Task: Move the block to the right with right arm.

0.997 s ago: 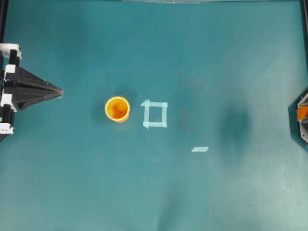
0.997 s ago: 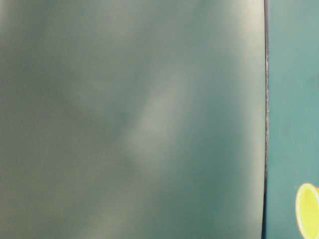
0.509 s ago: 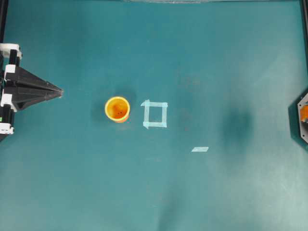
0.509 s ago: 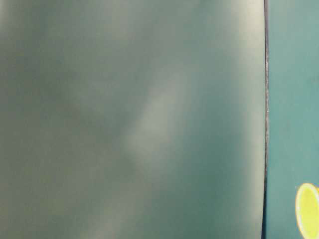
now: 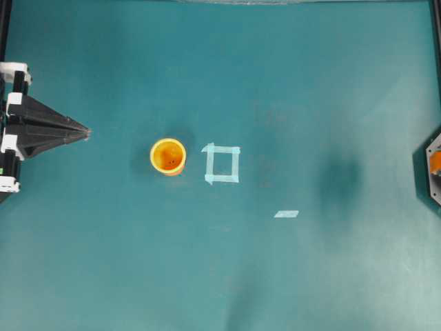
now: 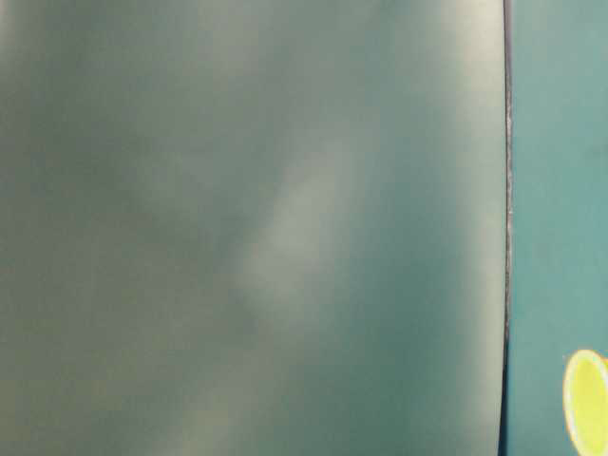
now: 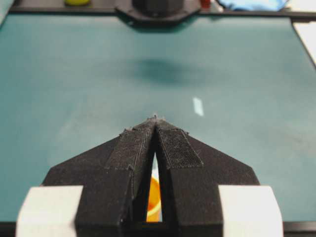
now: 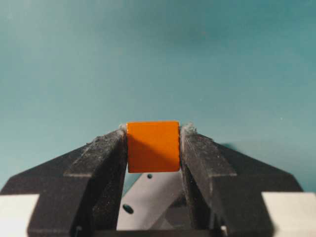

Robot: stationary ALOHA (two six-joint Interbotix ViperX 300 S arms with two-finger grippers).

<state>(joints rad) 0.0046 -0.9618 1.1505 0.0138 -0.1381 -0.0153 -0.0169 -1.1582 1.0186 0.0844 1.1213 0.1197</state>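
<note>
Table (image 5: 289,83) covered in teal fills the overhead view, and the tape square (image 5: 222,164) near its middle serves as landmark. Left gripper (image 7: 155,118) rests far left of that square with its jaws pressed together, idle. Just left of the square stands the cup (image 5: 168,156). Right gripper (image 8: 153,129), at the table's far right edge well away from the square, is clamped on the block (image 8: 153,146), which sits squarely between its pads (above the table, it seems). Judging by this, pickup looks done; carry, lowering and release remain.
</note>
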